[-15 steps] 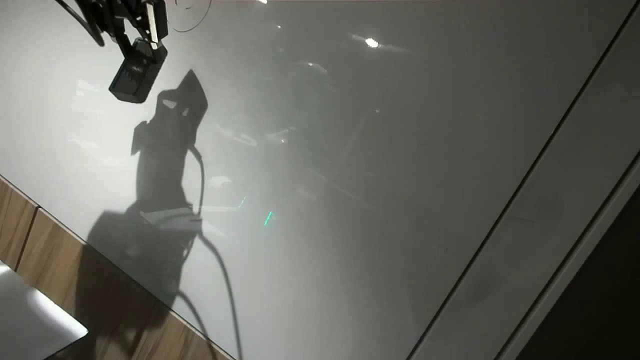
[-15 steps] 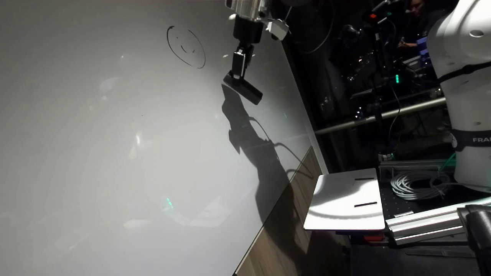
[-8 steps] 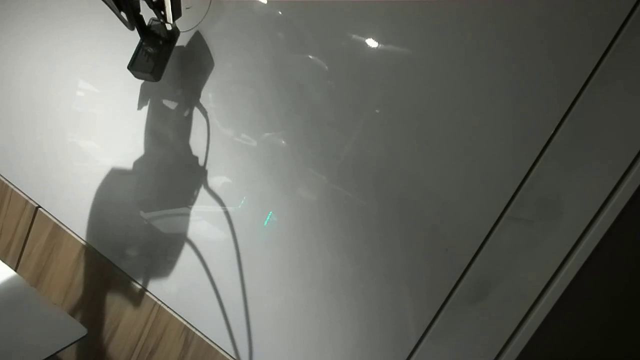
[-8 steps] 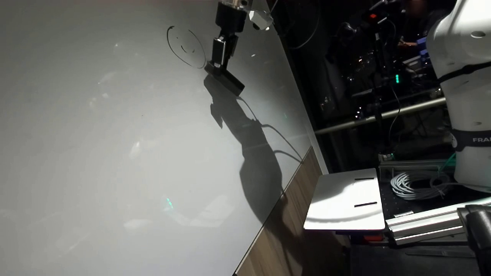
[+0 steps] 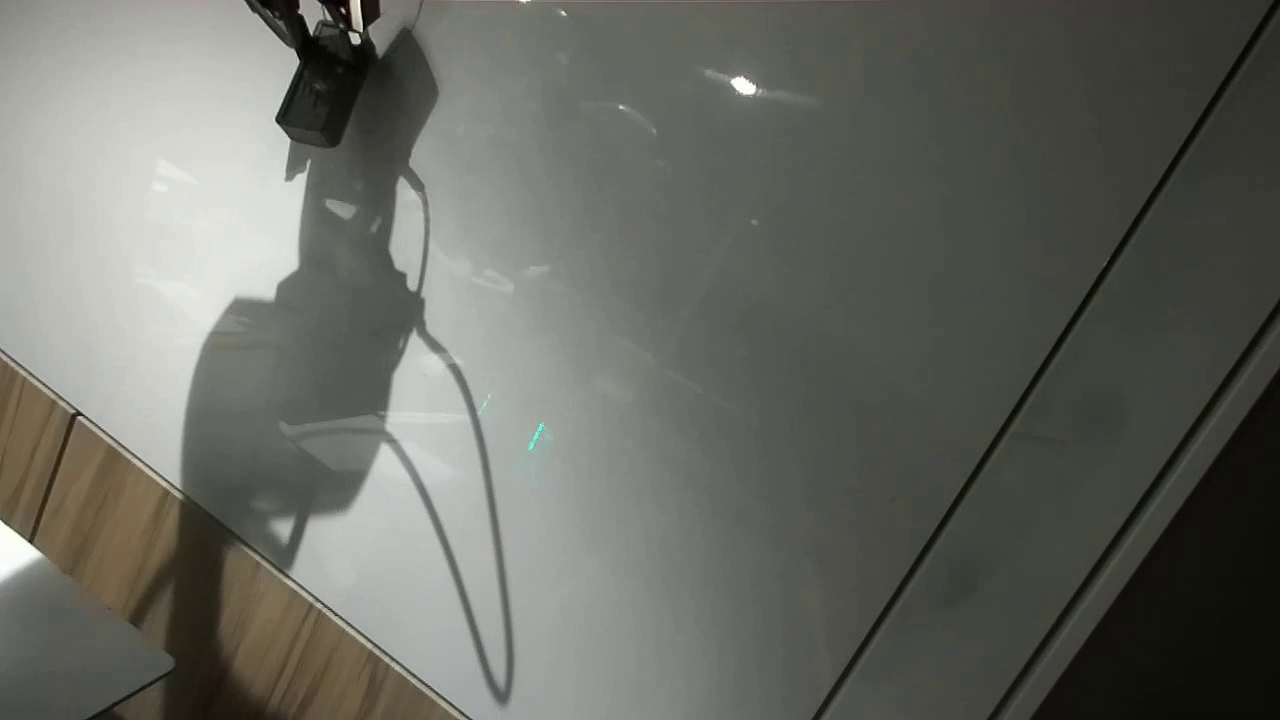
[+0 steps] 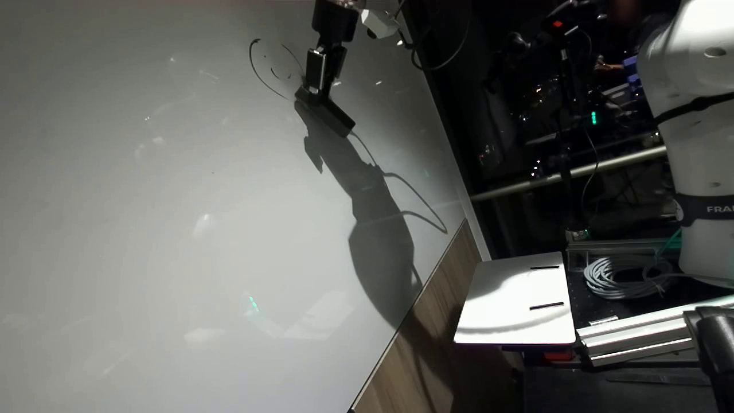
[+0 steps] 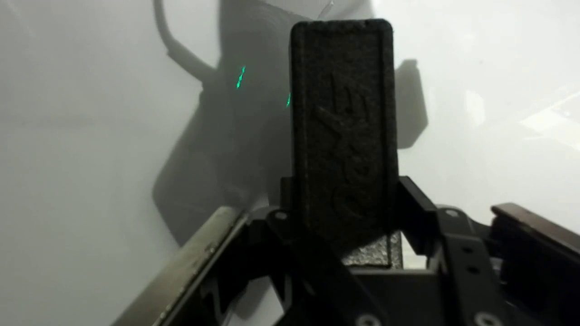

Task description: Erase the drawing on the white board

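The white board spreads across most of both exterior views, grey-white and glossy. On it a thin black face drawing shows an outline and small inner marks; part of the outline's lower right is hidden behind the eraser. A black block-shaped eraser with raised lettering is clamped between the fingers of my gripper. In an exterior view the gripper comes from the top, holding the eraser slanted by the drawing's lower right. Whether the eraser touches the board I cannot tell.
A wooden strip borders the board's lower edge. Beside it stands a white plate with two dark slots. The robot's base and a coiled cable are at the right. The arm's shadow falls over the board.
My gripper has carried the eraser up and toward the drawing, from beside it to where it covers part of the outline. The shadow has shifted with it. The grip has stayed the same.
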